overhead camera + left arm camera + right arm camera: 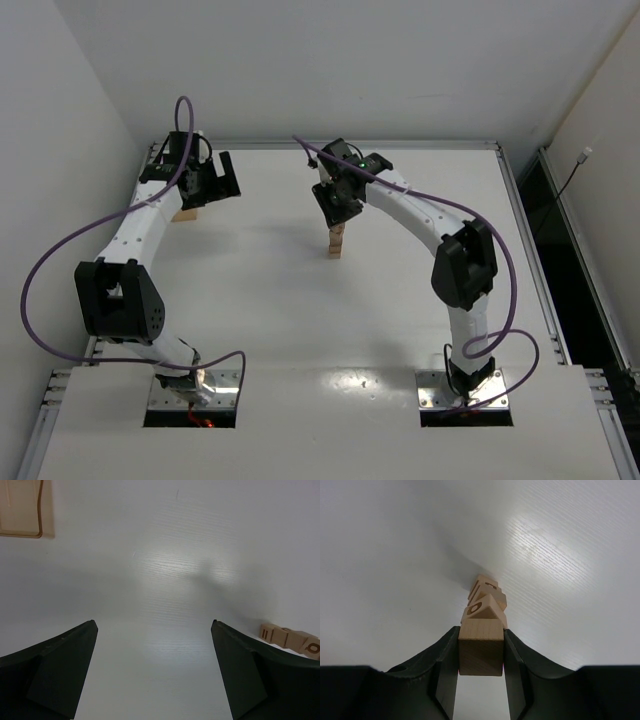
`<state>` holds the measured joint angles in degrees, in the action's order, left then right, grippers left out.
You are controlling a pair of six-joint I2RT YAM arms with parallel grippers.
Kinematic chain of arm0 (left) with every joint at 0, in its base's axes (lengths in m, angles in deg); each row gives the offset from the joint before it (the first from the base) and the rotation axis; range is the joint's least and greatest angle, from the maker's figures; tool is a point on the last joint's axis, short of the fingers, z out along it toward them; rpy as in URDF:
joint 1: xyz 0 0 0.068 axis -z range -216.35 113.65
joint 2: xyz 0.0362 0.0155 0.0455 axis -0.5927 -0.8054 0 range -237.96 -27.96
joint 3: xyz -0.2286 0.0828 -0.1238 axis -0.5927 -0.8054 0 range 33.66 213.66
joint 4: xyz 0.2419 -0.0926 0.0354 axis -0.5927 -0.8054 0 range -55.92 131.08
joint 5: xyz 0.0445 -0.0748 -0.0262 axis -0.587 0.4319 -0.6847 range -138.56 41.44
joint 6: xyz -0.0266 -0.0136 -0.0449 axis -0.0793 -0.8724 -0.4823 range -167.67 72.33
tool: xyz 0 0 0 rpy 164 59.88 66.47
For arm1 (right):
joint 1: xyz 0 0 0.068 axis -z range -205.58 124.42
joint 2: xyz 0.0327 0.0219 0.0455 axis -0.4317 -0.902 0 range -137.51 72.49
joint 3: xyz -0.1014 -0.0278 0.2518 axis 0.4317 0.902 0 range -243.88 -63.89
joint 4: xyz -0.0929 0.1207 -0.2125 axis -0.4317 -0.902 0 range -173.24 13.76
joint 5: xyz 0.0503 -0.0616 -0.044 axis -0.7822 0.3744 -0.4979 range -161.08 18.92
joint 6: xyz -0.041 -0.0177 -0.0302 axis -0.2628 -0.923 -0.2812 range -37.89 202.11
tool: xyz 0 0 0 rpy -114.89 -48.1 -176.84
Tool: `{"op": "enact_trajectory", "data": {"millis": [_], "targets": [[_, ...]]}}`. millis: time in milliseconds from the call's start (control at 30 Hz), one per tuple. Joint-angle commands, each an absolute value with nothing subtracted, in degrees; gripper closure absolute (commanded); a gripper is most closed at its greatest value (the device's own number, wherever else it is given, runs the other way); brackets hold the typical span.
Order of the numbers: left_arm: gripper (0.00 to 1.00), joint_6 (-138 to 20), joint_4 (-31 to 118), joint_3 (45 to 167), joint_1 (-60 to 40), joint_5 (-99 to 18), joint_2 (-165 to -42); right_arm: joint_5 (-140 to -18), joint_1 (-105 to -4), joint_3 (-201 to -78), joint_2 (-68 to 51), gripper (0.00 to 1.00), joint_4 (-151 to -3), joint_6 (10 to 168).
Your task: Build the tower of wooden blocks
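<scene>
The tower (334, 243) stands mid-table as a narrow stack of tan wood blocks, and in the right wrist view its cubes (485, 602) show dark letter marks. My right gripper (480, 650) is shut on a plain wood block (481, 647) held right over the tower's top. I cannot tell whether that block rests on the stack. From above, the right gripper (338, 205) hangs directly over the tower. My left gripper (154, 623) is open over bare table with nothing between its fingers. The tower's marked wood blocks (290, 639) stand to its right. From above, the left gripper (212, 188) is at the back left.
A tan tray (183, 214) sits on the table by the left gripper. A flat tan rectangular piece (20, 507) shows at the top left of the left wrist view. White walls close in the table (420, 330) on three sides. Purple cables loop off both arms.
</scene>
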<state>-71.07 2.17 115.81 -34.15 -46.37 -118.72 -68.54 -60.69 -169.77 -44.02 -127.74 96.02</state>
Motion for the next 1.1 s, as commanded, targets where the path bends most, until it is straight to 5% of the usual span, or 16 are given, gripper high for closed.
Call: {"op": "enact_trajectory", "data": {"millis": [0, 133, 267, 433, 700, 1067], "targets": [[0.04, -71.13, 3.47, 115.84, -33.71, -45.66, -118.57, -68.71, -60.29, -171.64, -44.58, 0.66, -126.77, 96.0], [0.04, -71.13, 3.47, 115.84, -33.71, -45.13, -118.57, -68.19, -60.29, -171.11, -44.58, 0.5, -126.77, 96.0], [0.04, -71.13, 3.47, 115.84, -33.71, -45.13, -118.57, -67.48, -59.76, -171.11, -44.06, 0.18, -126.77, 95.48], [0.04, -71.13, 3.99, 115.23, -33.71, -44.61, -118.57, -73.98, -59.76, -171.03, -40.81, 0.05, -124.85, 91.0], [0.01, -69.02, 5.22, 110.66, -33.71, -42.67, -114.8, -72.24, -59.76, -147.75, -14.29, 0.01, -99.19, 83.25], [0.01, -62.88, 5.75, 105.03, -33.71, -47.94, -115.58, -63.17, -32.89, -129.89, -9.5, 0.01, -108.57, 85.89]]}}
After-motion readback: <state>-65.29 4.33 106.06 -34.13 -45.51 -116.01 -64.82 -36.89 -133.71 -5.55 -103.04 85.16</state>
